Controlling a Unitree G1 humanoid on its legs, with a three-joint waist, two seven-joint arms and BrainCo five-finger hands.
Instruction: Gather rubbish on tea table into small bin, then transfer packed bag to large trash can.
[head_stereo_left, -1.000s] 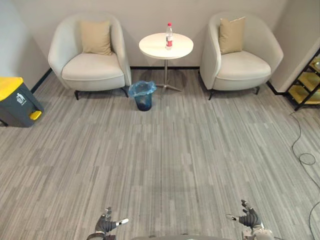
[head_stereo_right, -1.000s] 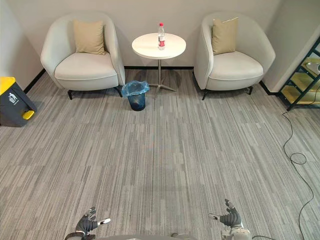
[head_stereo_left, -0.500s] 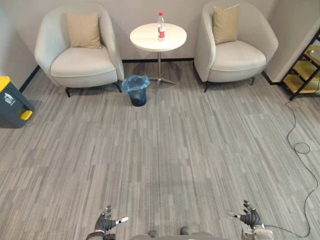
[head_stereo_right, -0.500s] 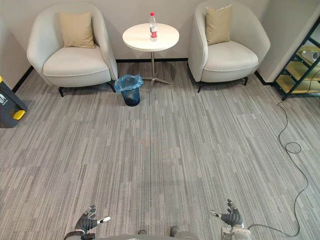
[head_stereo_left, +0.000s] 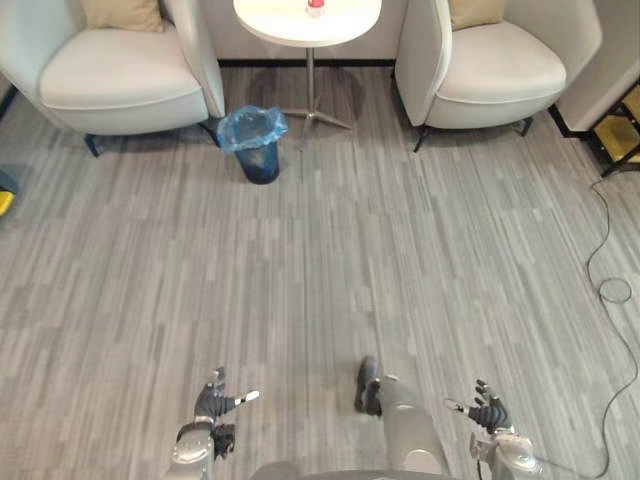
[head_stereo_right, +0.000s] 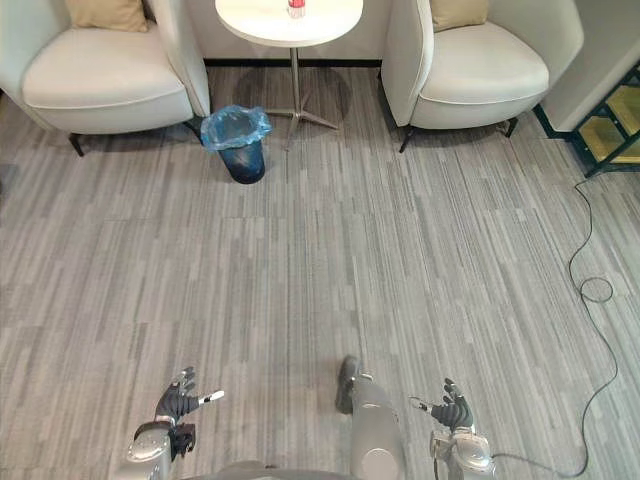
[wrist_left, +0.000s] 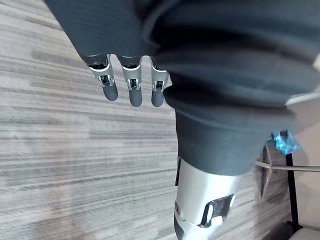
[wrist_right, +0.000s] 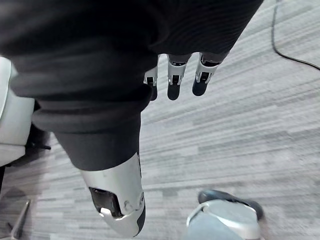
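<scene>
Left hand (head_stereo_left: 213, 405) low at the near edge over the carpet (head_stereo_left: 320, 260), fingers (wrist_left: 130, 87) straight and side by side, thumb (head_stereo_left: 246, 397) out to the side, holding nothing. Right hand (head_stereo_left: 488, 413) level with it and well apart, likewise relaxed and empty. Open carpet between hands and furniture. Further off, bin (head_stereo_left: 260, 162) lined with a blue bag (head_stereo_left: 252, 125), on the floor just beside the left armchair (head_stereo_left: 110, 85) and near the tea table foot. Bottle (head_stereo_left: 314, 7) on the tea table top, cut off by the view's edge. Right armchair (head_stereo_left: 500, 70) on the tea table's other side.

place: office lounge | evidence: pale armchairs (head_stereo_left: 110, 85) flanking round tea table (head_stereo_left: 270, 20) | grey carpet-tile floor (head_stereo_left: 330, 270)
</scene>
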